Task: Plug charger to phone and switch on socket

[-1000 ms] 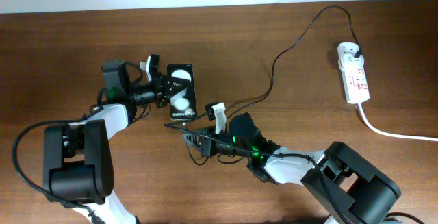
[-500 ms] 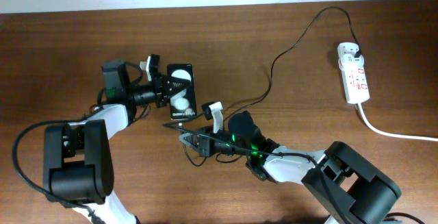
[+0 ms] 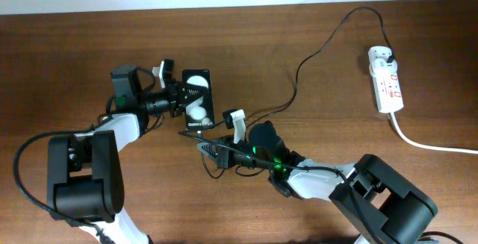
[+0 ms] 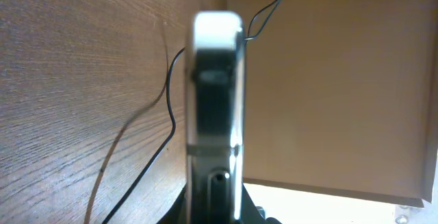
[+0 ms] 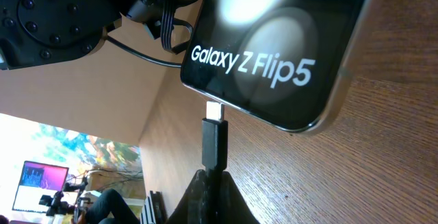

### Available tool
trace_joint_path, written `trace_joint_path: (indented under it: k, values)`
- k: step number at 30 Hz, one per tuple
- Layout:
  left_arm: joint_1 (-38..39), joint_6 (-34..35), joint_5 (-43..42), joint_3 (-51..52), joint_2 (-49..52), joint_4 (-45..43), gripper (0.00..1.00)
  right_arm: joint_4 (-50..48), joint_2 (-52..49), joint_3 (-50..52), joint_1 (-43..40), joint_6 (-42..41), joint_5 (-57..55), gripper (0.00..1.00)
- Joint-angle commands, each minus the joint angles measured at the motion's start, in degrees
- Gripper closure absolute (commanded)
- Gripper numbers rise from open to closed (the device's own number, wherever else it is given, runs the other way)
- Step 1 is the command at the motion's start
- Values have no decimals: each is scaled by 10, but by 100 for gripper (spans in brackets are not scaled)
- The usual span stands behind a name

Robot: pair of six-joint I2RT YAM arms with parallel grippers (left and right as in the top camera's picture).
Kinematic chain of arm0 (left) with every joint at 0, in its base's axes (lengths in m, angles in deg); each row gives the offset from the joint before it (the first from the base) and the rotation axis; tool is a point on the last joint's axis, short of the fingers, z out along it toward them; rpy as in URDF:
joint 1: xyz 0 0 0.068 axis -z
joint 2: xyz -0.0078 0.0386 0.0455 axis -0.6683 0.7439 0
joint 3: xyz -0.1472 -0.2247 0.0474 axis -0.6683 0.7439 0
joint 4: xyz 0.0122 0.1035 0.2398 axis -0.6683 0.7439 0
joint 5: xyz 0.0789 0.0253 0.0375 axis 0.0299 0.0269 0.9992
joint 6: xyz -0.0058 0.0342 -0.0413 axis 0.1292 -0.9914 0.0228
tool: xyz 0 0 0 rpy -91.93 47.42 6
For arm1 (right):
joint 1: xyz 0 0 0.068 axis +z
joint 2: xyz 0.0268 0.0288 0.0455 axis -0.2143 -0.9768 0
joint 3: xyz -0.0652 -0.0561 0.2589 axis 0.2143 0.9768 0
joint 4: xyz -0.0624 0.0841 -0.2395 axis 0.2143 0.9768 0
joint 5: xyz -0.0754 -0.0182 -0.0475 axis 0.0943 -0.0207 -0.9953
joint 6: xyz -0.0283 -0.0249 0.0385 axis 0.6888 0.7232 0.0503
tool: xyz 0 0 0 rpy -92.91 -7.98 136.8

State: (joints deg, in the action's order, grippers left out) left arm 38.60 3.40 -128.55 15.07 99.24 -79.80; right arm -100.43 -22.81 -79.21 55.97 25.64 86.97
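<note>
The phone lies screen up left of centre. In the right wrist view its screen reads "Galaxy Z Flip5". My left gripper is shut on its left side, and in the left wrist view the phone stands edge-on between the jaws. My right gripper is shut on the charger's black connector. The connector's silver tip is still just outside the port on the phone's lower edge. The thin black charger cable runs to its plug in the white socket at the far right.
The socket's thick white cord trails off the right edge. Loops of black cable lie on the wooden table between my right arm and the phone, and a stretch of cable shows in the left wrist view.
My right gripper has edged slightly up and left toward the phone's lower end with the connector. The left gripper and the phone have stayed put.
</note>
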Motion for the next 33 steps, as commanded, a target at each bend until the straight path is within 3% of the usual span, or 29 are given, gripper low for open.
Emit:
trace_joint_path:
  k: [1, 17, 21, 26, 33]
  values:
    - [-2, 1, -18, 0, -20, -4, 100, -1, 8, -10, -2, -2, -27, 96]
    - [-2, -1, -23, 0, -20, -5, 100, 13, 8, -11, -2, -49, -83, 96]
    - [0, -14, -78, 0, -20, -73, 100, 85, 8, -34, -2, -63, -93, 96]
    - [0, -14, -79, 0, -20, -72, 100, 114, 8, -61, -2, -42, -97, 96]
    - [0, -14, -77, 0, -20, -72, 100, 51, 8, -63, -2, -41, -113, 96]
